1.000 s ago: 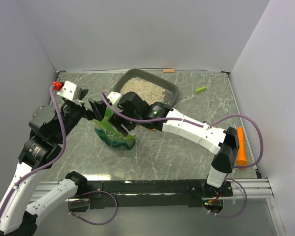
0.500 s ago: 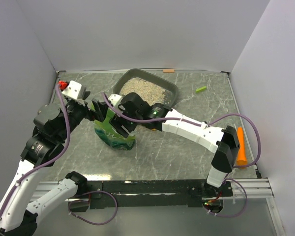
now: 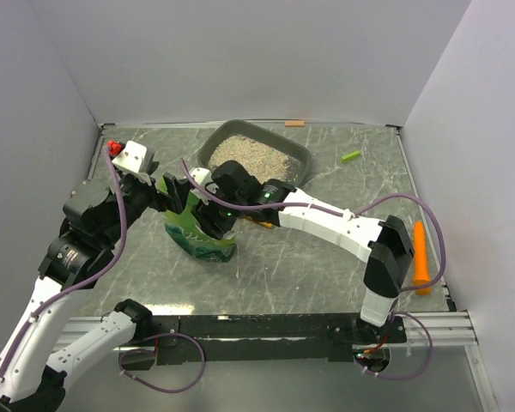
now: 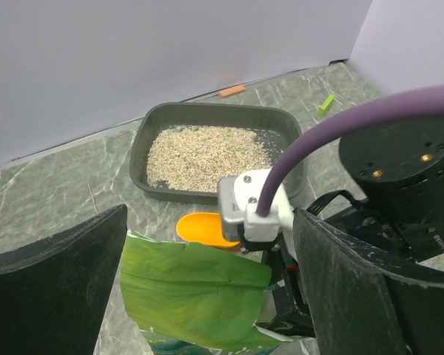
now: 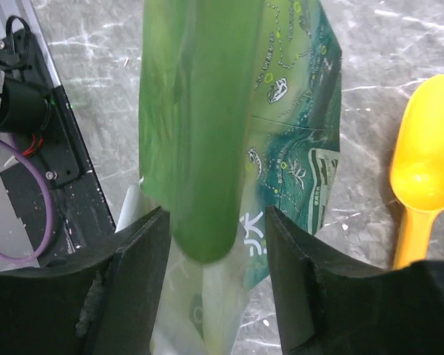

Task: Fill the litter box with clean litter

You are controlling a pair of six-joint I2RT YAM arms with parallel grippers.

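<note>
The dark-grey litter box [image 3: 299, 153] sits at the back centre with beige clean litter [image 3: 249, 154] in it; both show in the left wrist view, box [image 4: 140, 148] and litter [image 4: 207, 151]. The green bag [image 3: 199, 240] stands upright in front of the box. My left gripper [image 3: 173, 196] is open, its fingers wide on either side of the bag's top [image 4: 192, 288]. My right gripper [image 3: 208, 215] straddles the bag's top edge [image 5: 296, 148] from the other side; its jaws stand apart, with a gap showing beside one pad. An orange scoop [image 4: 203, 228] lies between bag and box.
The scoop also shows in the right wrist view [image 5: 425, 174]. A long orange object [image 3: 421, 253] lies at the right table edge. A small green piece [image 3: 351, 156] and an orange strip [image 3: 294, 123] lie near the back wall. White walls enclose the table.
My left arm has come slightly lower and closer over the bag's top. My right arm has slid a little left along the bag. The bag stays upright in place.
</note>
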